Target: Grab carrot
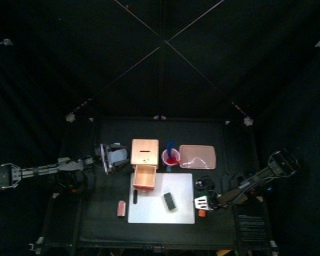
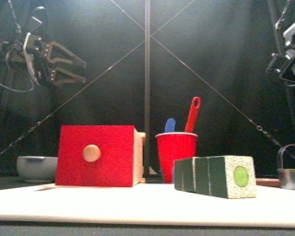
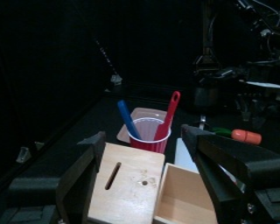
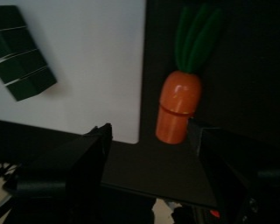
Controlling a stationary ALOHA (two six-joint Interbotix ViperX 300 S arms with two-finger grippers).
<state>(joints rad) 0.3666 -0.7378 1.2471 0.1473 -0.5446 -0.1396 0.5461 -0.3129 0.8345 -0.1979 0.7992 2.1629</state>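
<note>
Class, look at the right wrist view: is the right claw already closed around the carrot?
No: the right claw stands open, and the carrot lies free on the dark surface beyond its tips.

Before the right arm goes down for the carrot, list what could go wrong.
1. The carrot lies just off the white mat's edge on the dark table; the open right gripper may catch that edge with one jaw as it closes.
2. Its green leaves extend from the far end; a grip too far along may pinch only leaves.
3. The dark sliced block lies nearby on the mat; a sideways drift might knock it.
</note>
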